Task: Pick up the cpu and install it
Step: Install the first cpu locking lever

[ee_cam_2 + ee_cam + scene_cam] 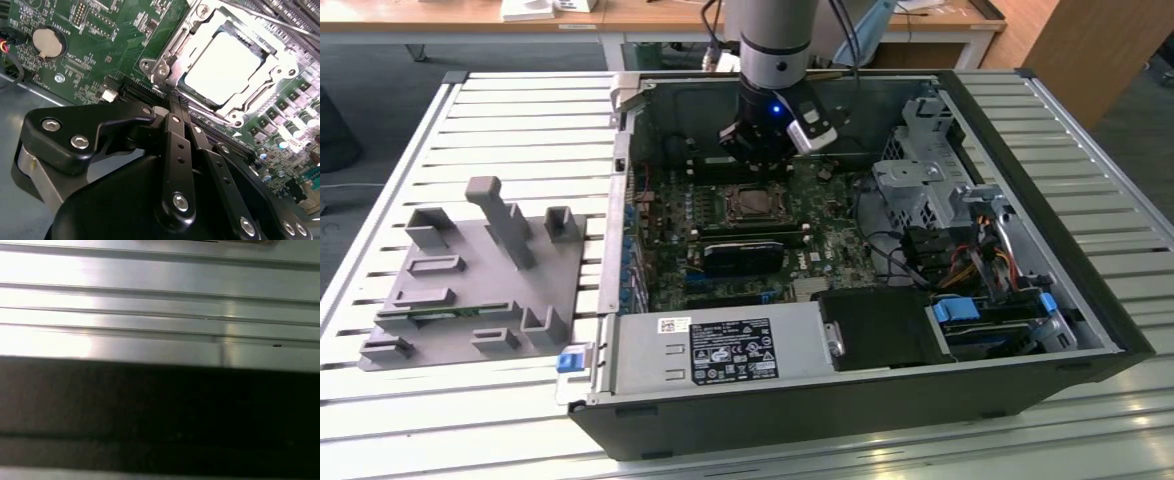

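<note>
A table of pale, silvery metal slats (507, 120) with dark gaps between them carries everything. An open black desktop computer case (854, 400) lies on its side on the table, reaching toward the edge at the exterior view's right. A flat grey plastic tray with upright posts and blocks (474, 285) lies beside it toward the opposite edge.
</note>
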Controlling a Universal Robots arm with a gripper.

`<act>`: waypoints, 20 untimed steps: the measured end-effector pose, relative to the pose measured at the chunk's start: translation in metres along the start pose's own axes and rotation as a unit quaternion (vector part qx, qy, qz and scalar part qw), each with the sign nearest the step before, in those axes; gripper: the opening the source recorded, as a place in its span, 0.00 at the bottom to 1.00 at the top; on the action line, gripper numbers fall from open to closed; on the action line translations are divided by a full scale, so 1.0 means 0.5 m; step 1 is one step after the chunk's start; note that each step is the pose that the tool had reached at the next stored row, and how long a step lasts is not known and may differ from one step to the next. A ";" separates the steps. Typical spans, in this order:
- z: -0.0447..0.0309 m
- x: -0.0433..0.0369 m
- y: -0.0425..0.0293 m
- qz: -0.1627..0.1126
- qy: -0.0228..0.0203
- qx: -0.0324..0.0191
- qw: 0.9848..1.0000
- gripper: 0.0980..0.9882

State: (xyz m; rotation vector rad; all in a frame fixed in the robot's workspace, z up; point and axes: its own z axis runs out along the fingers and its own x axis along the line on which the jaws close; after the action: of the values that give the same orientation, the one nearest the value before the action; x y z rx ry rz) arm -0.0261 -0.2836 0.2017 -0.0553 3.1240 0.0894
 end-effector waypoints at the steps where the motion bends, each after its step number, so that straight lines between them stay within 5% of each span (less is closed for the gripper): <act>1: 0.000 0.000 0.000 0.000 0.000 0.004 1.000 0.01; 4: 0.001 0.000 0.000 0.000 0.001 0.016 1.000 0.01; 7: 0.003 0.000 0.001 0.000 0.001 0.022 1.000 0.01; 20: 0.001 -0.001 0.008 0.000 0.001 0.023 1.000 0.01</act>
State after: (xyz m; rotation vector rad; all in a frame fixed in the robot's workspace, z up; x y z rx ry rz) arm -0.0257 -0.2795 0.2016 -0.0558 3.1258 0.0171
